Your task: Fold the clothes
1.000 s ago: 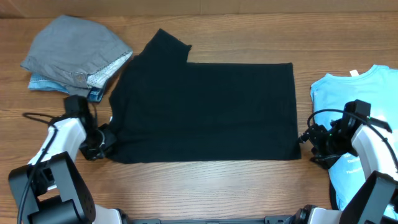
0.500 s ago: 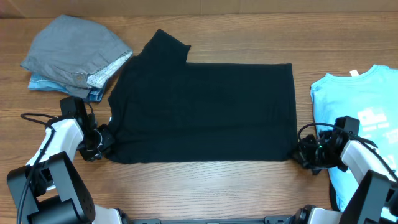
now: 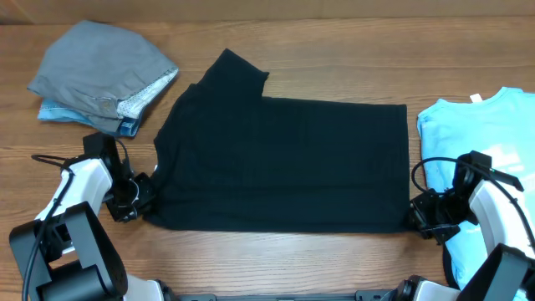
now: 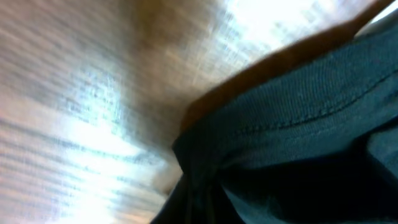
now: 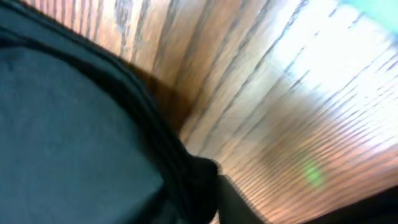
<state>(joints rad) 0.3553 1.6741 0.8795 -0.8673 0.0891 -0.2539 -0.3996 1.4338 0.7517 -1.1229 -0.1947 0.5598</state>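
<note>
1. The black T-shirt (image 3: 280,163) lies mid-table as a flat rectangle, with one sleeve (image 3: 240,71) poking out at its far left corner. I judge it partly folded, with more folds left.
2. The light blue T-shirt (image 3: 478,125) is at the right edge of the table (image 3: 334,50), spread out and not yet folded. A folded grey garment (image 3: 100,63) sits far left.
3. The left gripper (image 3: 140,201) is at the shirt's near left corner. Cloth bunches toward it in the wrist view, but its fingers are hidden, so I cannot tell its grip.
4. The right gripper (image 3: 420,216) is at the near right corner, nearly closed, with the hem pinched.
5. Versus a second ago, the right gripper has gone from beside the hem onto the corner. The whole shirt has slid right and toward me.
</note>
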